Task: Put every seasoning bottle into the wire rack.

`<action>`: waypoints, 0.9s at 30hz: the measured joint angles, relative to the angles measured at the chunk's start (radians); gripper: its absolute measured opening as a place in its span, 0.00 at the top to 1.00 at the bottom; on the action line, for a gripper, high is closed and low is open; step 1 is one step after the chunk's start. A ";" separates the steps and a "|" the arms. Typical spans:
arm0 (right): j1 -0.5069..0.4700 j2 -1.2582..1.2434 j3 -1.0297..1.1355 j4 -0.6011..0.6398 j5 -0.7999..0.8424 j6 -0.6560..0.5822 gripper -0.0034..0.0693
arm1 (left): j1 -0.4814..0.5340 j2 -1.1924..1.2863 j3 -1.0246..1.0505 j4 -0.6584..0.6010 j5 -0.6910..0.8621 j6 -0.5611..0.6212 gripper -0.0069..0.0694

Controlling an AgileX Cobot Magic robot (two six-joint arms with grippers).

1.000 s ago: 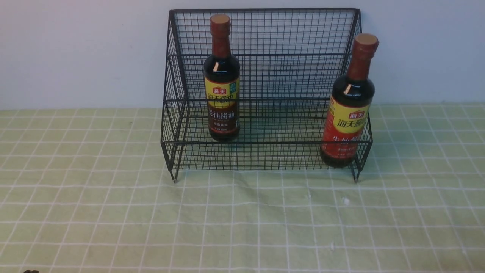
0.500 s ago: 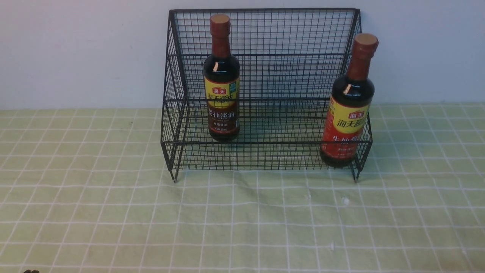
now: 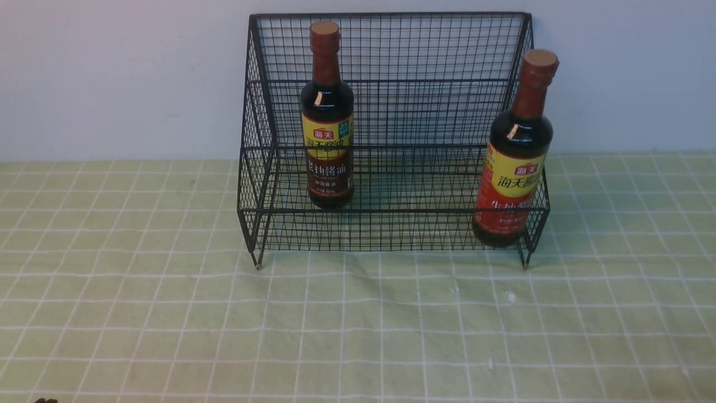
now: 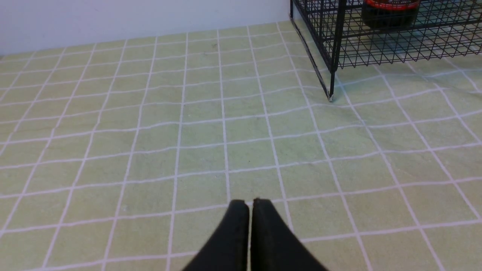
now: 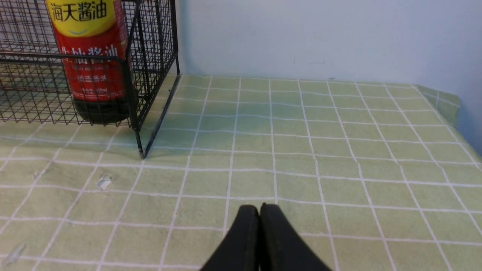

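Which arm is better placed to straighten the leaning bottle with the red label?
Right, probably: the dark glass bottle with the yellow-and-red label leans at the black wire rack's right end, nearest that arm.

Under my arms lay a pale green cloth with a white grid (image 3: 168, 313), matt, soft-looking and faintly rumpled. On it stood a black wire-mesh rack (image 3: 391, 112) of thin metal rods with a dull painted finish. Two dark glass bottles, one with a yellow-and-brown label (image 3: 328, 120), one with a yellow-and-red label (image 3: 513, 162), shone glossy, each catching a small highlight; their labels looked smooth and slightly shiny. My black pincer fingers (image 4: 263, 241) looked matt, like rubber or plastic.
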 joint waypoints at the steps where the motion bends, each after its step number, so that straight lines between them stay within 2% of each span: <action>1: 0.000 0.000 0.000 0.000 0.000 0.000 0.97 | 0.000 0.000 0.000 0.000 0.000 0.000 0.92; 27: 0.000 0.000 0.000 0.000 0.000 0.019 0.97 | 0.000 0.000 0.000 0.000 0.000 0.000 0.92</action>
